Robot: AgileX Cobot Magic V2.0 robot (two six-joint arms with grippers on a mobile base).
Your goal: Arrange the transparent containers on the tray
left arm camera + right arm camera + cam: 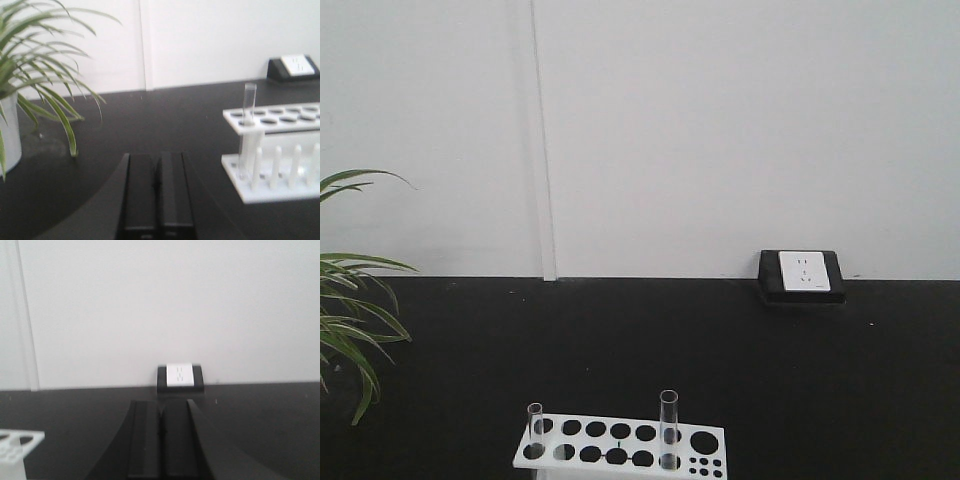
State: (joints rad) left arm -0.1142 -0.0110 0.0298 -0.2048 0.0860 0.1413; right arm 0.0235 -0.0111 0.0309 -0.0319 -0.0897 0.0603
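Two clear glass test tubes stand upright in a white rack [620,448] at the bottom of the front view: one at the rack's left end [535,424], one right of its middle [668,428]. The left wrist view shows one tube [248,130] upright in the rack [272,152], to the right of my left gripper [157,162], which is shut and empty, well apart from the rack. My right gripper [161,412] is shut and empty, with a corner of the rack [17,445] at lower left. The yellow tray is out of view.
A potted plant with long green leaves [35,75] stands left of the left gripper in a white pot [9,134]; its leaves [350,300] show at the front view's left edge. A black-framed white wall socket [802,273] sits on the black table by the white wall.
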